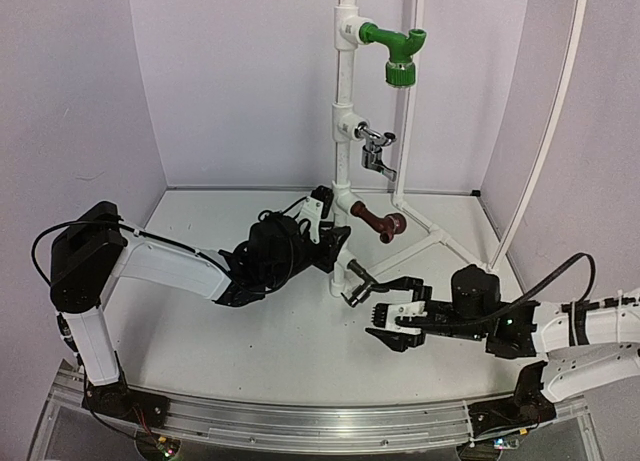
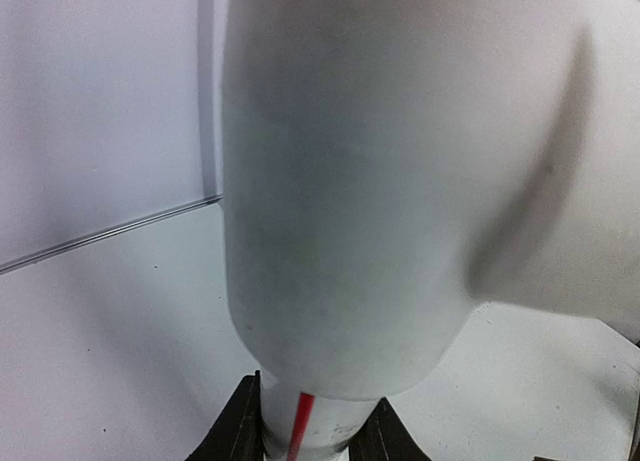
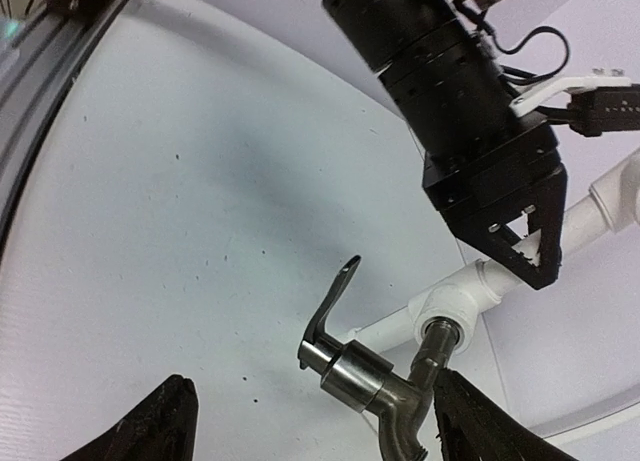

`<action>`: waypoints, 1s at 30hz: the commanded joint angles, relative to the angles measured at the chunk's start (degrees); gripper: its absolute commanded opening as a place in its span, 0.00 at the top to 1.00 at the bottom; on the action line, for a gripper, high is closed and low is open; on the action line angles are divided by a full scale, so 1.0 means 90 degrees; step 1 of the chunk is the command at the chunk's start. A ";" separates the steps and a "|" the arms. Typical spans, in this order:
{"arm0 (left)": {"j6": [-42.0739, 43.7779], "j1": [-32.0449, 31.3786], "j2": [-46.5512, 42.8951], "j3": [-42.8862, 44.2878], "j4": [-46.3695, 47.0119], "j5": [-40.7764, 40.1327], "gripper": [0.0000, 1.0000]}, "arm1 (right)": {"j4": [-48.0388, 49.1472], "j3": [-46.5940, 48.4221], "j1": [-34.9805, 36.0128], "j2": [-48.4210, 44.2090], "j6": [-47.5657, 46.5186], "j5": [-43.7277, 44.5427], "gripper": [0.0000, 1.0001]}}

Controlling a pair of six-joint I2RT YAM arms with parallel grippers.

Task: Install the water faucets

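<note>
Faucet [image 3: 365, 376], dark grey, seated in lowest pipe fitting [image 3: 450, 306], between spread jaws of right gripper [image 1: 376, 309]; white pipe [image 1: 346, 86] clenched in left gripper [image 2: 312, 436].

**Inspector:** What stands on the table [image 1: 200, 331]?

**Assistant:** One white PVC riser [image 1: 345, 81], upright about midway back, right of centre, with tee fittings [image 1: 344, 116] along it. Its pipe legs [image 1: 447, 239] splay across the top toward the right edge.

**Inspector:** Surroundings?

**Assistant:** A thin white tube [image 1: 555, 111] rises at the right edge, an aluminium rail [image 1: 300, 421] runs along the near edge, and lilac walls [image 1: 240, 81] stand behind.
</note>
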 commanded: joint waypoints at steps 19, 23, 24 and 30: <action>-0.0446 0.0120 0.0156 -0.0161 -0.1044 -0.0146 1.00 | 0.3433 0.0279 0.0216 0.2545 -0.1184 0.2524 0.48; -0.0451 0.0125 0.0162 -0.0123 -0.1044 -0.0124 1.00 | 0.3508 0.0365 0.0220 0.2652 -0.0373 0.2562 0.51; -0.0444 0.0121 0.0175 -0.0115 -0.1044 -0.0124 1.00 | 0.3526 0.0379 0.0216 0.2656 -0.0032 0.2595 0.53; -0.0459 0.0120 0.0159 -0.0123 -0.1044 -0.0125 1.00 | 0.4083 0.0209 0.0176 0.2765 0.2510 0.2871 0.85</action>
